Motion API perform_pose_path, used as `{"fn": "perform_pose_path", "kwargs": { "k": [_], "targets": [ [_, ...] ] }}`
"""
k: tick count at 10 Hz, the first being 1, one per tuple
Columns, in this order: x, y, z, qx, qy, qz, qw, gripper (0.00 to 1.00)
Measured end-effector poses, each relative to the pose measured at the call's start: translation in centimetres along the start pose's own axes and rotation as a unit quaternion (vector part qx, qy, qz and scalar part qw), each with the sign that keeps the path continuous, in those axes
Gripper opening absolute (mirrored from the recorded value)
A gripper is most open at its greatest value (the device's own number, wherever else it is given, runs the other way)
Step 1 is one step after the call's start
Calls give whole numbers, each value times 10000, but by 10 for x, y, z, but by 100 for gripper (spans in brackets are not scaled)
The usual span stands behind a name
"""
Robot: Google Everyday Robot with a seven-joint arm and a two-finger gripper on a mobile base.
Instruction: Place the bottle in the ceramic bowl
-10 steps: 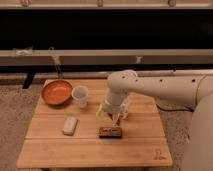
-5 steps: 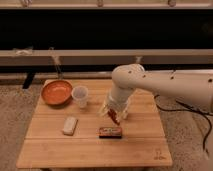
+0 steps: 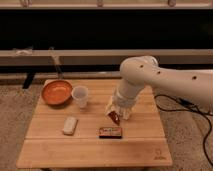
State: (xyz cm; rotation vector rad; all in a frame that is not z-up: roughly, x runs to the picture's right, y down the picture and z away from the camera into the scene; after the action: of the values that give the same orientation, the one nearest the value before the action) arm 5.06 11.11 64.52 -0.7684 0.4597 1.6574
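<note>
**Five things, one hand well above the surface**

The wooden surface [image 3: 145, 150] carries the ceramic bowl [image 3: 56, 92] at its far left, with a translucent cup [image 3: 80, 96] just beside it. The hand [image 3: 117, 114] hangs right of centre with a dark red item [image 3: 116, 118] at it. I cannot tell whether it grasps that item. A brown bar [image 3: 110, 132] lies just below. The bottle [image 3: 70, 125], seemingly on its side, lies near the cup, apart from the bowl.

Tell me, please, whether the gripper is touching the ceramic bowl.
Apart. The camera view shows the gripper well above the table, right of centre, with the cup and bare wood between it and the ceramic bowl.
</note>
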Motion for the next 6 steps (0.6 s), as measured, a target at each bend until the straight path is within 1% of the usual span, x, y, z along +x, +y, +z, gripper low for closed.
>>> {"fn": "perform_pose_path", "kwargs": {
  "k": [2,3,5,6],
  "targets": [
    [-1,-5,-2,271,-83,-227,9993,65],
    [-2,-5,-4,321,-128,-267,9990,65],
    [-16,-19,-14,502,-280,-261,9980,65],
    [-23,-20,-17,532,-352,-288,9975,65]
  ]
}}
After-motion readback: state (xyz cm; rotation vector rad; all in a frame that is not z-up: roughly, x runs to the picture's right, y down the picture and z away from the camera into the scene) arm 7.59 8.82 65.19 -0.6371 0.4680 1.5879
